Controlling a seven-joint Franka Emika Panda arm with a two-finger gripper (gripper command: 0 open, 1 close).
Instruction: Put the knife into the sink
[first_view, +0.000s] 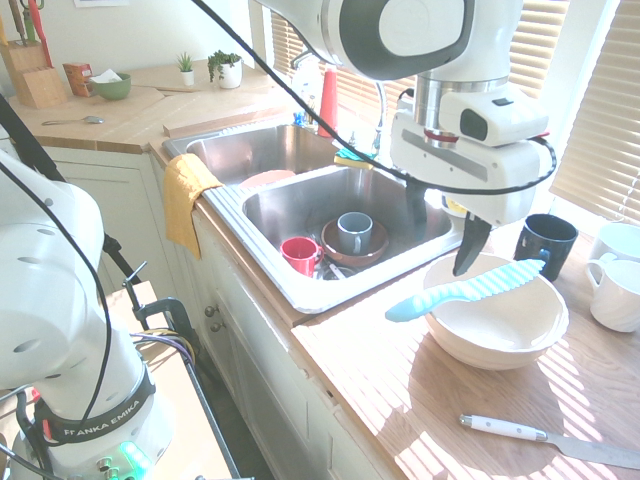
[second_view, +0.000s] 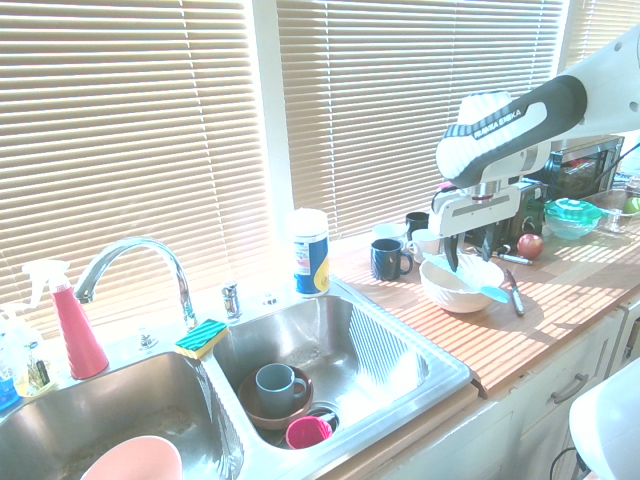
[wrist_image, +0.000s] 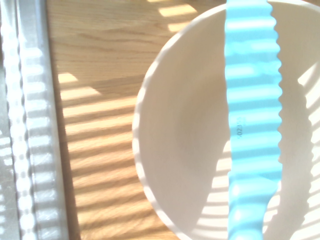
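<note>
The wooden countertop (first_view: 400, 390) spreads out beneath the gripper (first_view: 445, 235), and the sink (first_view: 300, 175) lies off to one side of it, sunk into the counter. In the basin nearer the gripper a grey mug (first_view: 352, 232) stands in a brown bowl (first_view: 335, 252), with a red cup (first_view: 299, 254) on its side just beside them. A white bowl (first_view: 497, 312) sits on the counter directly below the gripper. The knife (first_view: 466, 291) rests across this bowl's rim, under the fingertips, its plain turquoise handle jutting past the rim toward the counter's front edge and its striped blade spanning the bowl. The gripper points straight down over the bowl with its fingers spread apart and nothing between them; it hangs clear of the knife, though the bright glare makes the size of the gap hard to judge. A dark mug (first_view: 546, 244) stands just beyond the bowl, on the far side of the gripper from the arm's base. A slim white-handled knife (first_view: 550, 440) lies flat on the counter, well apart from the gripper, past the near side of the bowl.
</note>
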